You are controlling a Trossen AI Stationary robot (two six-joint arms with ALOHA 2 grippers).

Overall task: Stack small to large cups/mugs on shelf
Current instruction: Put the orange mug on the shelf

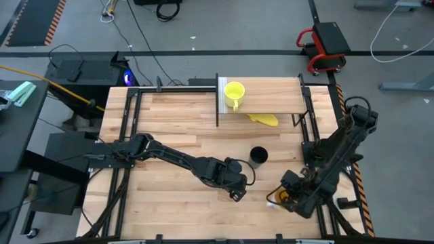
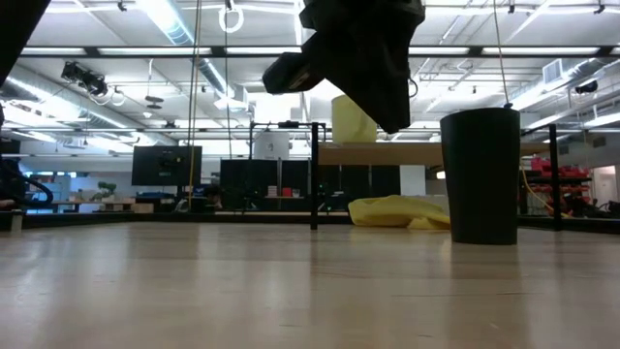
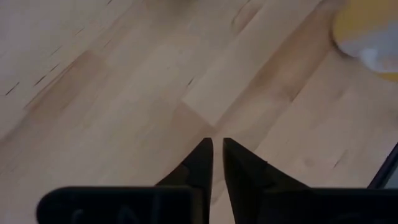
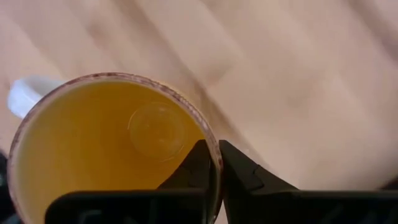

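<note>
The small yellow mug (image 1: 234, 91) stands upright on the shelf (image 1: 271, 102), near its whitish end panel. The black cup (image 1: 258, 156) stands on the table in front of the shelf, also in the low view (image 2: 481, 174). The orange mug (image 4: 106, 155) with its white handle (image 4: 25, 93) is upright near the table's right front corner (image 1: 280, 198). My right gripper (image 4: 215, 152) is shut on its rim. My left gripper (image 3: 217, 146) hovers over bare table just left of the black cup, shut with nothing between its fingers. My right gripper pinches the orange mug's rim (image 4: 216, 138) on the side away from the handle. One finger is inside the mug and one outside. The fingers come from above, pointing down. The mug stays upright; I cannot tell whether its base is on the table.
A flat yellow lump (image 1: 264, 120) lies on the table under the shelf's front edge. Black metal rails (image 1: 129, 135) run along the table's left and right sides. Bare planks stretch across the left half of the table.
</note>
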